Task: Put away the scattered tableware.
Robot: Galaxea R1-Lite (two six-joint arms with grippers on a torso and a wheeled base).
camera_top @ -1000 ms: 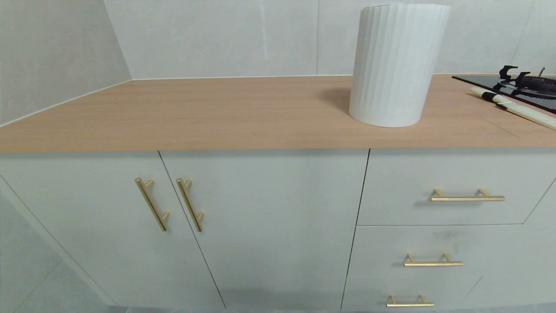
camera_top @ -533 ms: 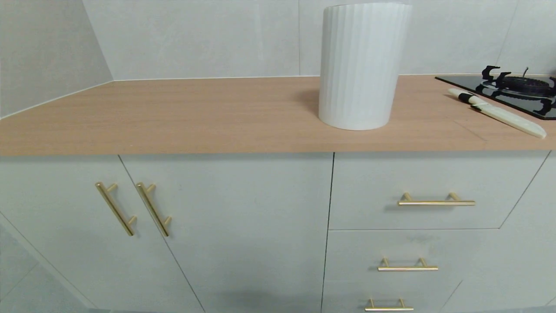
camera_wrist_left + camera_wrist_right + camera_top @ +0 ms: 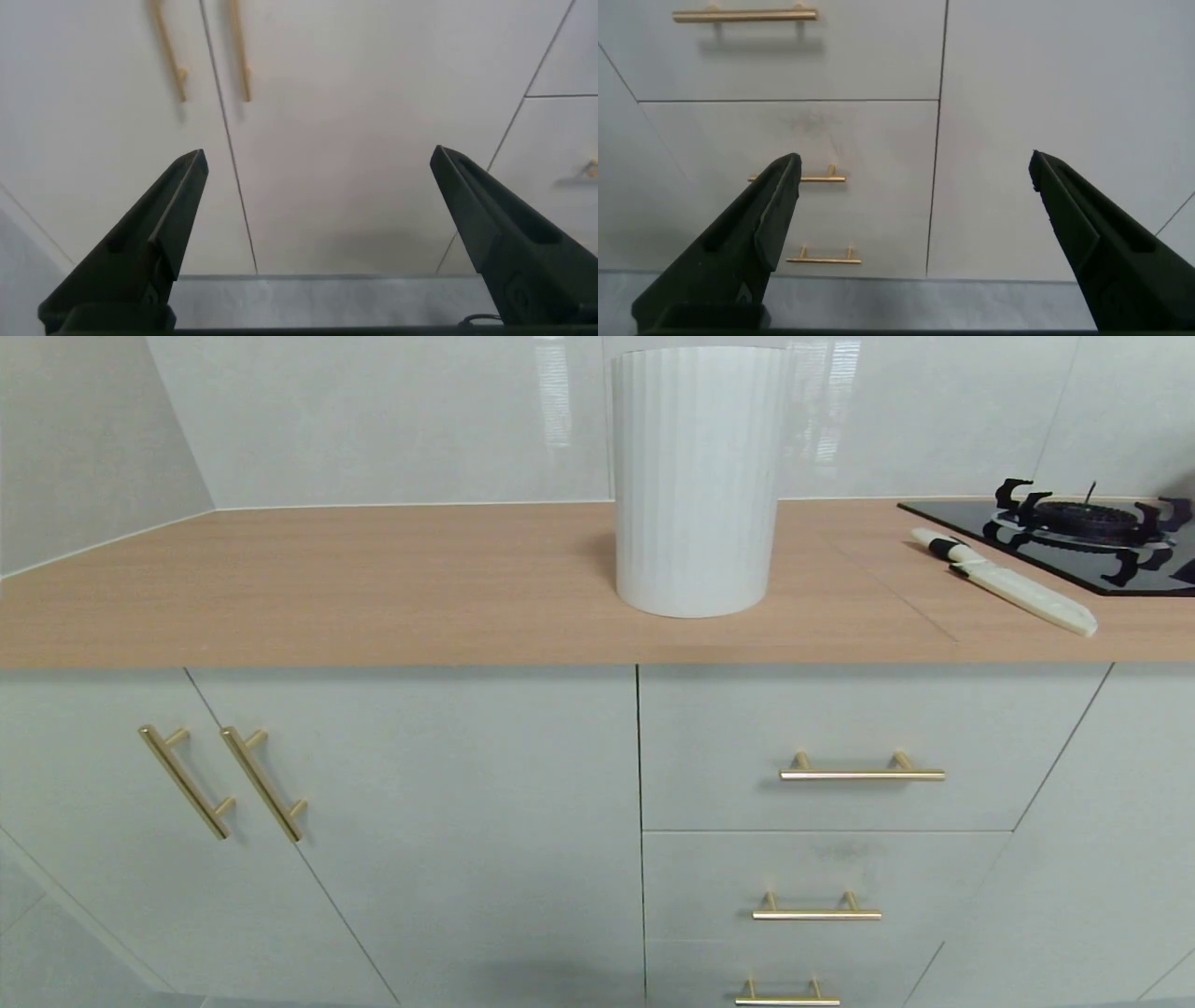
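Head view places the knife flat on the bench right of the canister, so with left gripper and right gripper well below the canister, fingers spread wide, the right should rise and pinch the handle.

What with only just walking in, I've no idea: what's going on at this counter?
Nothing is being handled yet. The left gripper and the right gripper are both open and empty, low in front of the cabinet doors and the drawers. On the counter, a knife lies beside the stove, apart from a tall white ribbed container. The knife looks like the tableware left to put away.
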